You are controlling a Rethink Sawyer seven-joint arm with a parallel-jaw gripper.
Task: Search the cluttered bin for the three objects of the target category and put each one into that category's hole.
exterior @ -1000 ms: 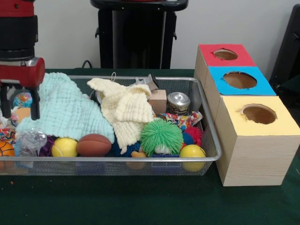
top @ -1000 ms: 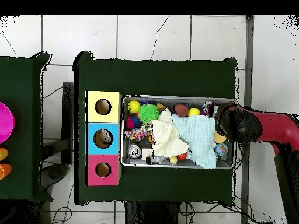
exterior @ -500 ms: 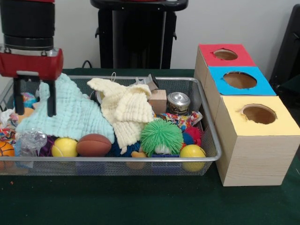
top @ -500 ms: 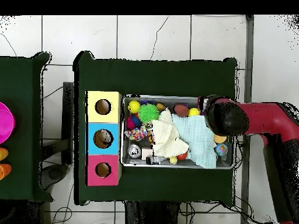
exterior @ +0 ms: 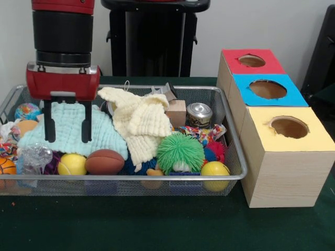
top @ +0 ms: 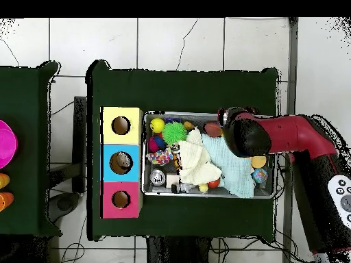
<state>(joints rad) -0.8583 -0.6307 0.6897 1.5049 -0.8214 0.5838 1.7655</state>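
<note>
The Sawyer arm's gripper (exterior: 65, 123) hangs over the left half of the wire bin (exterior: 230, 141), its jaws spread and empty, their tips in front of the mint-green cloth (exterior: 73, 128) draped over the clutter. By the look of it this is the search step: nothing is held, and no item is on its way to the three-hole box (exterior: 272, 104) standing just right of the bin on the green counter (exterior: 157, 225).

The target category is not given, so which three objects count cannot be told. Candidates in plain sight along the near wall include a small brown football (exterior: 104, 161), a yellow ball (exterior: 72, 164), a green spiky ball (exterior: 180, 151) and a second yellow ball (exterior: 215, 169); a silver can (exterior: 199, 113) sits toward the far right.

The next move probably calls for shifting the mint cloth or the cream cloth (exterior: 138, 123) aside, since both cover much of the bin.

The front view alone shows the parted jaws; from overhead the wrist (top: 245, 133) hides them. The overhead view, in turn, shows something lying inside the blue box's hole (top: 120, 163), a cluttered second table (top: 14, 151), and small items past the mint cloth's edge.
</note>
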